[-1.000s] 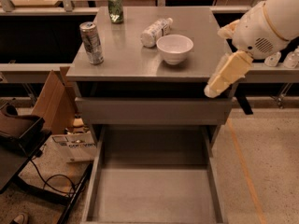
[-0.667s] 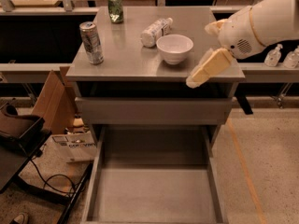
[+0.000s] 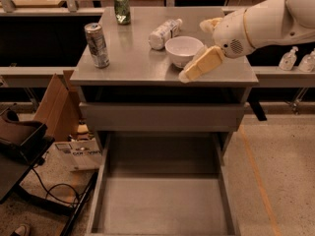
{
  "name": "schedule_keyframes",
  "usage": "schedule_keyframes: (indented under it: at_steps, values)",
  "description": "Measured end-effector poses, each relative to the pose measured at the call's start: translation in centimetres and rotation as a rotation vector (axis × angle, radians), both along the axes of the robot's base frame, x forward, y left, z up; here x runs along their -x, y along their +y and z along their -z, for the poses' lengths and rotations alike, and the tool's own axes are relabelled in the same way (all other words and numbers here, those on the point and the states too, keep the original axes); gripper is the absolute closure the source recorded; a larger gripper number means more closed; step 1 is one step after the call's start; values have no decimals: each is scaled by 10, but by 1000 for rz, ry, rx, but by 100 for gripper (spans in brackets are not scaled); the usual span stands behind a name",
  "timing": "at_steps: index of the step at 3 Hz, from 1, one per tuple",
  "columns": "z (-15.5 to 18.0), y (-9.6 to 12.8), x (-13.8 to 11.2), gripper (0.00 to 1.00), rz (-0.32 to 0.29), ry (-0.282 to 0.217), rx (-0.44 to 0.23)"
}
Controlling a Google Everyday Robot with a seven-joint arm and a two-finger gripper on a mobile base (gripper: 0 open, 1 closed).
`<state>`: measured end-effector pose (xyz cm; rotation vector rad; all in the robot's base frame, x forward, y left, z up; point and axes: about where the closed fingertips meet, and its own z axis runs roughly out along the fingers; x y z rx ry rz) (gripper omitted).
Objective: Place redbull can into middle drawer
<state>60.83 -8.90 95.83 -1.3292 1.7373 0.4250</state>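
The redbull can [image 3: 97,44] stands upright on the cabinet top [image 3: 138,65], long axis vertical and shiny top up, at 9 o'clock from the bowl [image 3: 183,50]. The gripper [image 3: 201,65] hovers at the bowl's 4 o'clock; it is wide open. The middle drawer [image 3: 162,205] is pulled out at 6 o'clock, its near end cut off.

The arm [image 3: 266,21] is white and thick. It enters from the upper right corner of the view and stretches to the left and slightly downward. The wrist [image 3: 235,36] is rounded and has a small round grille on its side. The gripper [image 3: 192,51] is at the end of the wrist, a little right of the centre, in the upper part of the view. Its two tan fingers [image 3: 204,64] stand wide apart, one higher and farther back, the other lower and nearer. Both point to the left.
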Motion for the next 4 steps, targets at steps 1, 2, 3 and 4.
schedule_keyframes:
  at_steps: [1, 2, 3, 4]
  values:
    - [1, 18, -37, 0, -16, -36, -65]
    - [-3, 46, -98, 0, -24, -87, -184]
    - [-11, 77, -144, 0, -33, -131, -303]
    - [-15, 119, -165, 0, -60, -123, -388]
